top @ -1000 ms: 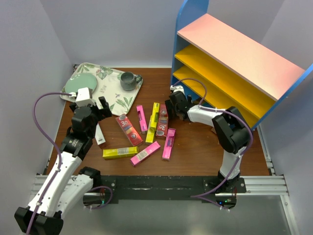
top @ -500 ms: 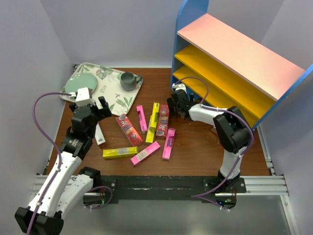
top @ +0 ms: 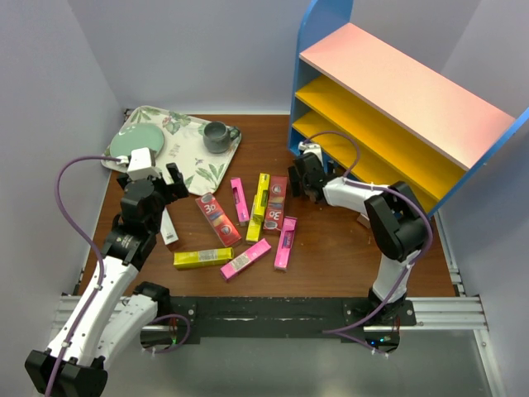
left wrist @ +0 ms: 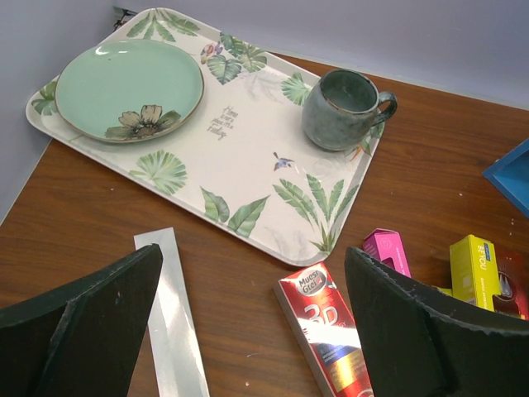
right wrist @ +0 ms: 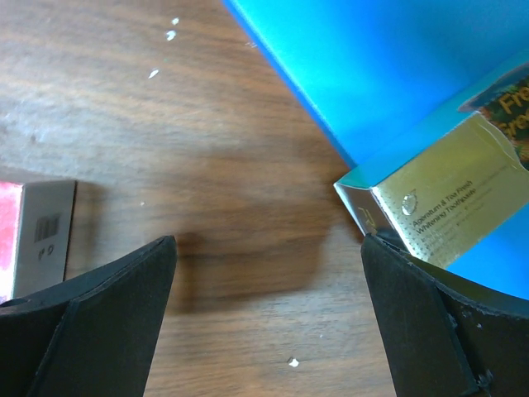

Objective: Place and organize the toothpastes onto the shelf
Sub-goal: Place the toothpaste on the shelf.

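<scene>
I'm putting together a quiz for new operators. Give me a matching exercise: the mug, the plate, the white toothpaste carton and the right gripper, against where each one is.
Things:
1 mug
2 plate
3 white toothpaste carton
4 right gripper

Places:
A beside the blue side panel of the shelf
B on the wooden table, just off the floral tray
C on the tray, at the end nearer the shelf
D on the tray, at the end farther from the shelf

Pairs: 1-C, 2-D, 3-B, 4-A

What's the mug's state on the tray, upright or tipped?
Upright. The mug stands on its base on the floral tray, open mouth facing up, handle out to the side.
</scene>
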`<control>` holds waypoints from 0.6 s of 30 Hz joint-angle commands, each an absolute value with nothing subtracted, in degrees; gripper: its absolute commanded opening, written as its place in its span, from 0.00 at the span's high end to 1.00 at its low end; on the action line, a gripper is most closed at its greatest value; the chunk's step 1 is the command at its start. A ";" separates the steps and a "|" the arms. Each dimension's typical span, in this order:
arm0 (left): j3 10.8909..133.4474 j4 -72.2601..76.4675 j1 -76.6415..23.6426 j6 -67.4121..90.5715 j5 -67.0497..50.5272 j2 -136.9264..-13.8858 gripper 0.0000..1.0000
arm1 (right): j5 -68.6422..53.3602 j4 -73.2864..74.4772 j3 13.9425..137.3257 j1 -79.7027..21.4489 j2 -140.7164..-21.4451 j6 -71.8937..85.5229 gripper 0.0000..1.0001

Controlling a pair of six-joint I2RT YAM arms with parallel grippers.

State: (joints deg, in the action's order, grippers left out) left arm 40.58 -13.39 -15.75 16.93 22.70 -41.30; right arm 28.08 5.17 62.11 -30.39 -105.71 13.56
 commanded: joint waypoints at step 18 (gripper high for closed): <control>40.69 -12.04 -15.21 16.08 22.41 -40.96 0.03 | 30.68 4.57 60.91 -29.18 -102.30 16.61 0.02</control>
